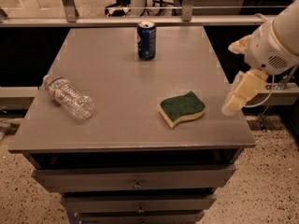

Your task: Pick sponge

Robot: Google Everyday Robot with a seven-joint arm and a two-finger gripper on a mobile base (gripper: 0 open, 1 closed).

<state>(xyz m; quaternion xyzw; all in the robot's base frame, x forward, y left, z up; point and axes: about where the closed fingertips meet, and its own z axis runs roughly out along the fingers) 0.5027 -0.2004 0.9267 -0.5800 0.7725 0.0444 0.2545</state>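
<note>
The sponge (182, 108) lies flat on the right half of the grey table (117, 120), dark green scouring side up over pale yellow foam, with wavy edges. My gripper (236, 99) hangs from the white arm (275, 41) at the right side of the view. It is over the table's right edge, to the right of the sponge and apart from it. It holds nothing that I can see.
A blue soda can (146, 40) stands upright at the back middle of the table. A clear plastic bottle (69, 97) lies on its side at the left. Drawers (135, 181) sit below the tabletop. A rail (131, 20) runs behind the table.
</note>
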